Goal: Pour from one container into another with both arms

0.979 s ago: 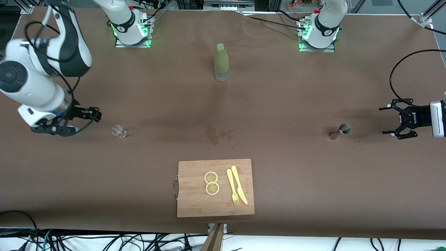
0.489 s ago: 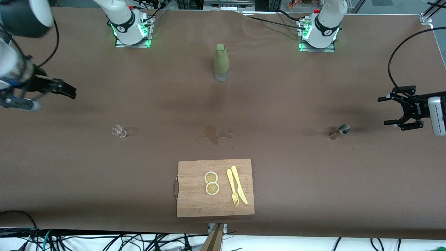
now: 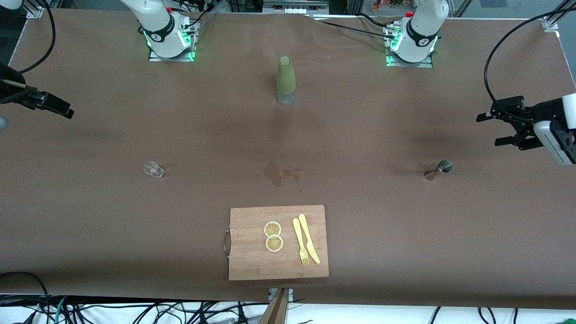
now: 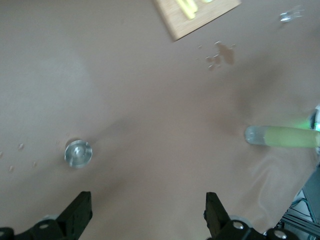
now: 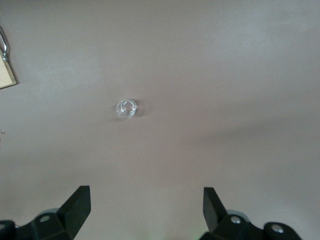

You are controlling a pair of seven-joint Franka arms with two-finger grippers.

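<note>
Front view: both arms are raised at the counter's [image 3: 405, 234] two ends, holding nothing.
Left end effector [image 3: 506, 128]: fingers apart and empty — it is up over the left arm's end of the counter, pointing inward.
Right end effector [image 3: 49, 104]: only partly in the front view; the right wrist view shows its fingers spread wide with nothing between them [image 5: 145, 212]. It is over the right arm's end of the counter.
Jigger [image 3: 438, 169]: standing on the counter below the left end effector and slightly inward of it; seen mouth-up in the left wrist view.
Glass [image 3: 154, 169]: small and clear, on the counter well inward of the right end effector.
Bottle [image 3: 285, 80]: green, upright, midway between the two bases.
Spill [image 3: 279, 173]: dark wet patch on the counter between jigger and glass.
Step in hand: undecided — containers set apart with both arms clear fits either a stage ahead of the grasps or one following the pour.
</note>
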